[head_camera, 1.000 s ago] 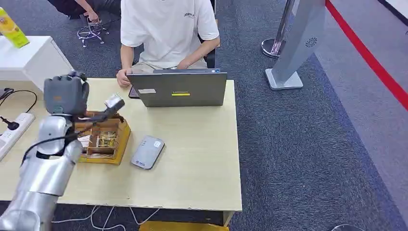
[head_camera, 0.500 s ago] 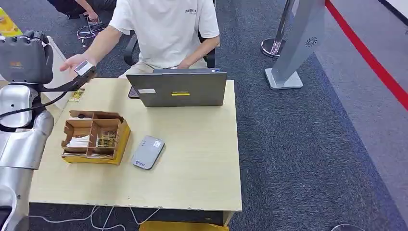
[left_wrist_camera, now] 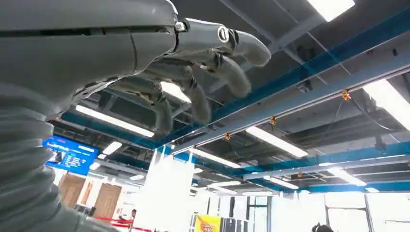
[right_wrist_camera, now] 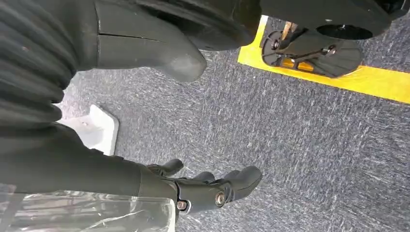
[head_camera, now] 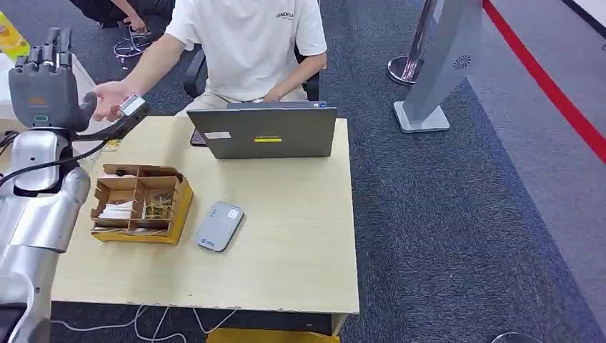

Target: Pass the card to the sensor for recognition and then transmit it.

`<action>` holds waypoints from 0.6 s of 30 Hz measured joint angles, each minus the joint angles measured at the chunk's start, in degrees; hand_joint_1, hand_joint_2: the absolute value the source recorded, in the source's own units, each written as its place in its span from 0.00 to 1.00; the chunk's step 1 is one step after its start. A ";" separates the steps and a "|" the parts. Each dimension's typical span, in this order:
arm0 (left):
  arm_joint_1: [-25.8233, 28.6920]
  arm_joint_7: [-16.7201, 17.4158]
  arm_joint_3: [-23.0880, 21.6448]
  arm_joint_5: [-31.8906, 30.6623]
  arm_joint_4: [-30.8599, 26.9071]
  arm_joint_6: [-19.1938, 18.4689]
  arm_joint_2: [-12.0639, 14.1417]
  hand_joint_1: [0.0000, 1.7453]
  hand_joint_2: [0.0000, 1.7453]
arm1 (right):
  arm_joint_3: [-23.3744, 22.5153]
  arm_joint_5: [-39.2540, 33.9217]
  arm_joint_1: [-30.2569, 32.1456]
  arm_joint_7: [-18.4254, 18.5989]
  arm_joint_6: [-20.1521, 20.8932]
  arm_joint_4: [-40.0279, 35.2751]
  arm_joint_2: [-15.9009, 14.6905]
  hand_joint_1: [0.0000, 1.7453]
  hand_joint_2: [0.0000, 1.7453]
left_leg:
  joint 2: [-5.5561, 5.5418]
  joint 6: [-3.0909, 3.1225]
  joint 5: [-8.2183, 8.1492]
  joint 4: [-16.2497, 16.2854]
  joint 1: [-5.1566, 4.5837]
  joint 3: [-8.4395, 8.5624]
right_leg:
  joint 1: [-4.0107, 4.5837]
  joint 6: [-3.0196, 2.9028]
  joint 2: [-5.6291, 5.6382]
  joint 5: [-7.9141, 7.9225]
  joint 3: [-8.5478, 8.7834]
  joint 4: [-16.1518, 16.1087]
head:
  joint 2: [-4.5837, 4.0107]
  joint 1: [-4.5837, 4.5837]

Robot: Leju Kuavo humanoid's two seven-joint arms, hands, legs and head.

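Your left robot hand point(head_camera: 43, 86) is raised at the far left corner of the counter point(head_camera: 286, 236), fingers pointing up and spread in the head view; the wrist view shows them loosely curled with nothing between them. Your left wrist camera sits just beyond the thumb side, right at the person's hand point(head_camera: 107, 100). Hold the arm steady, and keep clear of the laptop point(head_camera: 264, 132). Your right robot hand point(right_wrist_camera: 203, 186) hangs over the floor, fingers loosely apart, holding nothing. The sensor point(head_camera: 219, 226) lies beside the box point(head_camera: 139, 204).
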 joint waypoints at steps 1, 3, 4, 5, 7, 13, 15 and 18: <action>0.00 0.00 0.00 0.11 0.13 0.00 -0.04 0.00 1.00 | 0.00 0.00 0.00 0.02 0.00 0.00 0.00 0.00 1.00 | 0.00 0.00 0.00 0.00 0.00 0.00 | 0.00 0.00 0.00 0.00 0.00 0.00 | 0.00 0.00; -0.04 -0.35 0.00 0.74 0.48 0.00 -0.26 0.00 1.00 | 0.00 0.00 0.00 0.11 -0.07 0.00 -0.02 0.00 1.00 | 0.00 0.00 0.00 0.00 0.00 0.00 | 0.00 0.00 0.00 0.00 -0.01 0.00 | 0.00 0.00; -0.01 -0.72 0.00 1.16 0.61 -0.04 -0.42 0.00 1.00 | 0.00 -0.09 0.00 0.15 -0.07 0.00 -0.02 0.00 1.00 | 0.00 0.00 0.00 0.00 0.00 0.00 | 0.00 0.00 -0.01 0.00 -0.01 0.00 | 0.00 0.00; 0.10 -1.27 0.00 1.77 0.61 -0.26 -0.74 0.00 1.00 | 0.00 -0.13 0.00 0.15 -0.09 0.00 -0.02 0.00 1.00 | -0.01 0.00 0.00 0.00 0.00 0.00 | -0.01 0.00 -0.01 0.00 -0.01 0.00 | 0.00 -0.02; 0.75 -1.66 0.00 2.71 0.03 -1.29 -1.59 0.00 1.00 | -0.07 -0.33 -0.01 0.13 -0.26 0.00 -0.02 0.00 1.00 | -0.01 0.00 0.00 0.01 -0.01 0.00 | -0.01 0.00 -0.01 0.00 0.01 0.00 | 0.00 0.00; 5.92 -3.39 -0.15 5.75 -7.26 -3.87 -3.37 0.00 1.00 | -0.72 -1.73 0.02 0.48 -0.68 0.00 -0.02 0.00 1.00 | 0.01 0.00 -0.01 0.01 -0.03 0.01 | -0.03 0.00 0.01 0.00 0.00 -0.01 | 0.00 0.00; 10.24 -2.69 -1.18 5.99 -13.74 -5.88 -3.87 0.00 1.00 | -1.18 -2.45 0.03 0.66 -1.05 0.00 -0.02 0.00 1.00 | 0.02 0.01 -0.02 0.01 -0.04 -0.01 | -0.04 0.01 0.04 -0.01 -0.02 -0.01 | 0.00 -0.02; 16.20 -2.36 -3.23 5.73 -22.21 -7.26 -4.13 0.00 1.00 | -2.05 -3.54 0.04 0.85 -1.64 0.02 -0.02 0.00 1.00 | 0.05 0.01 -0.07 0.00 -0.06 -0.07 | -0.06 0.02 0.05 -0.02 -0.07 -0.02 | 0.00 -0.06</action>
